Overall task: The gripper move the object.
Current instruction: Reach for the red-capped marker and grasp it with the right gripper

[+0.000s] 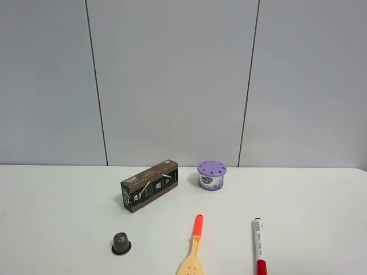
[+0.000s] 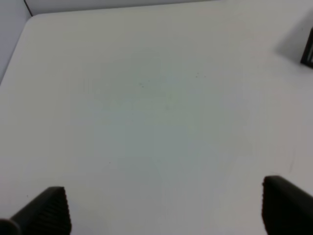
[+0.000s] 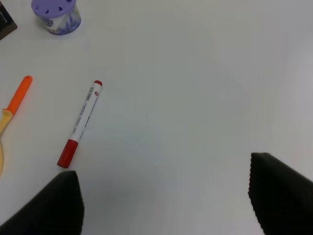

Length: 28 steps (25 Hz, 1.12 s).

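Observation:
The object, a slim white marker pen (image 1: 259, 245) with a red cap, lies flat on the white table at the front right, cap toward the front edge. In the right wrist view the pen (image 3: 80, 122) lies beyond and to one side of my right gripper (image 3: 166, 196), whose two black fingers stand wide apart with nothing between them. My left gripper (image 2: 166, 208) is also open over bare table, holding nothing. Neither gripper shows in the exterior high view.
An orange-handled wooden spatula (image 1: 195, 247) lies left of the pen. A dark rectangular box (image 1: 149, 185) and a purple-lidded round tub (image 1: 211, 175) stand mid-table. A small dark cup (image 1: 121, 243) sits at the front left. A grey panelled wall rises behind the table.

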Motion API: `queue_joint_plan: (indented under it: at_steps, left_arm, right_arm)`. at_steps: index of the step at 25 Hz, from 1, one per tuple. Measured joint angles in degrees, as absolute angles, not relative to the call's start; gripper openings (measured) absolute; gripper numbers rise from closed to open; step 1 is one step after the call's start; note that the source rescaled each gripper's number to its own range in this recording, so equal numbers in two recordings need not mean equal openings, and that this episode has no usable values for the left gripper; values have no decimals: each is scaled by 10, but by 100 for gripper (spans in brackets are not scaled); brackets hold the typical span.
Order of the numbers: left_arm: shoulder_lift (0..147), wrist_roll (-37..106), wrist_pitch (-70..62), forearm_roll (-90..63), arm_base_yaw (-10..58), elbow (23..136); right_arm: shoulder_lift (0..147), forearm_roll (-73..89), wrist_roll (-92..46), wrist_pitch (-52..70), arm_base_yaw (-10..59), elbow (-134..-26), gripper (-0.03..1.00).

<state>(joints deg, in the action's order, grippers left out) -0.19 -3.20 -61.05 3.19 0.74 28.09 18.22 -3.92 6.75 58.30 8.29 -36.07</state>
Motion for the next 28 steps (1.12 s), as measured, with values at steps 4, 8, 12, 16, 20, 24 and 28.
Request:
queue_joint_plan:
  at_steps: [4, 8, 12, 16, 20, 24, 28]
  left_arm:
    - [-2, -32, -610, 32, 7, 281]
    - [-2, -32, -610, 32, 7, 281]
    - [-2, -32, -610, 32, 7, 281]
    - [-2, -32, -610, 33, 7, 281]
    - [-2, -32, -610, 33, 7, 281]
    - [-2, -32, -610, 33, 7, 281]
    - [-2, -32, -610, 33, 7, 281]
  right_arm:
    - [248, -39, 68, 510, 83, -372, 78]
    - [317, -39, 68, 430, 83, -373, 78]
    - [385, -39, 68, 369, 83, -373, 78]
    - [438, -39, 69, 309, 83, -373, 78]
    - [480, -39, 69, 267, 83, -373, 78]
    - [517, -39, 79, 254, 83, -373, 78]
    - [561, -39, 109, 253, 83, -373, 78]
